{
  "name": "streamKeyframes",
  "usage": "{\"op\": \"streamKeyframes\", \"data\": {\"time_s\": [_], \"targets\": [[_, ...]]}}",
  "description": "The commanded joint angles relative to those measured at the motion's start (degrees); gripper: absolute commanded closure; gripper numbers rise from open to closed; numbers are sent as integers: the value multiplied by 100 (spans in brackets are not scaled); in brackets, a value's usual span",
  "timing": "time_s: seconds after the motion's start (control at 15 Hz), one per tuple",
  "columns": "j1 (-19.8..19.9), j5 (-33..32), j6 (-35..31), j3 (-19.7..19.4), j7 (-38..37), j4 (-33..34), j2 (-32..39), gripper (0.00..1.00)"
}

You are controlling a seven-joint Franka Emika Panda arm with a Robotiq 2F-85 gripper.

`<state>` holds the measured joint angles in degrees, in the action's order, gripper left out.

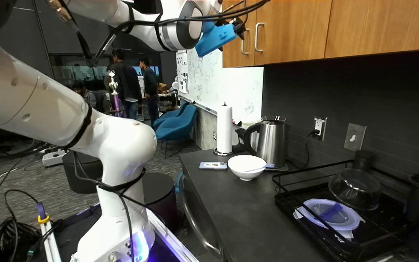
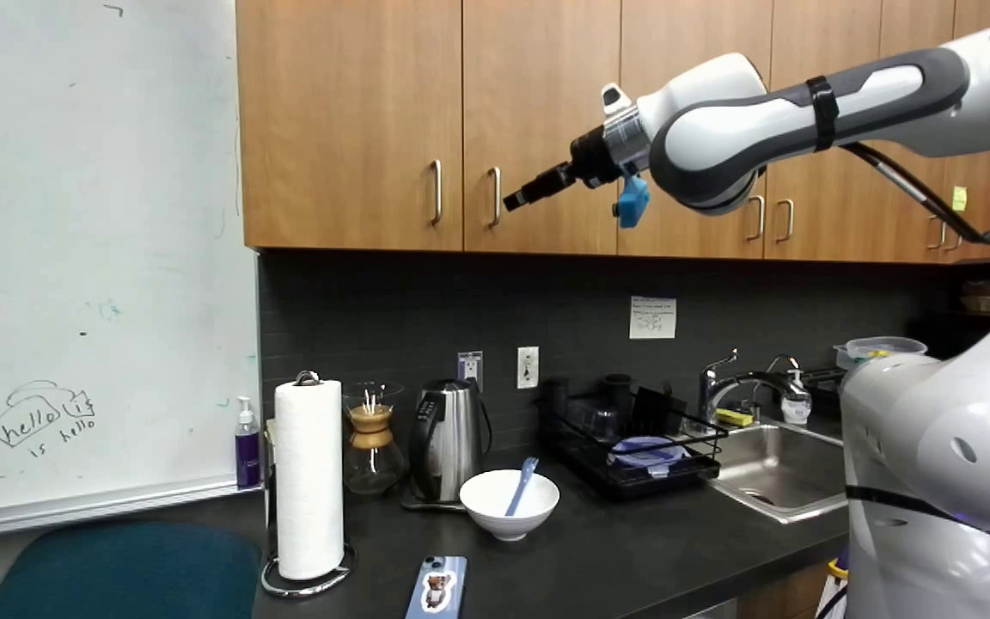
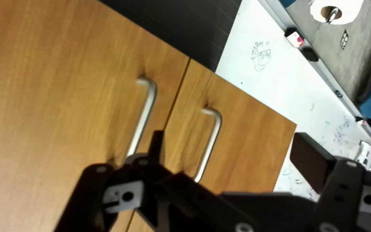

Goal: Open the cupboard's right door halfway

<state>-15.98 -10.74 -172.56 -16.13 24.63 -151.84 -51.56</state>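
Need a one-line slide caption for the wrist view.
Jaws open near two closed cupboard doors, each with a silver handle; whiteboard beyond.

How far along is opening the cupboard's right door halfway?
Done: the hand is up near the handle of the right door. In progress: probably lining up; its jaws stand apart, gripping nothing. Remaining: gripping that handle and the whole swing, since the door sits flush with the left door.

Long brown wooden wall cupboard (image 2: 546, 94); visible doors (image 2: 349, 112) closed flush; metal handles (image 2: 438, 191) upright.
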Motion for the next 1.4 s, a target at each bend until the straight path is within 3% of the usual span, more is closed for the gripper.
{"op": "streamKeyframes", "data": {"time_s": [0.0,0.93,1.33], "targets": [[438,7,-142,52,-123,241,81,0],[99,69,61,-731,199,850,789,0],[-9,73,383,-649,369,1073,904,0]]}}
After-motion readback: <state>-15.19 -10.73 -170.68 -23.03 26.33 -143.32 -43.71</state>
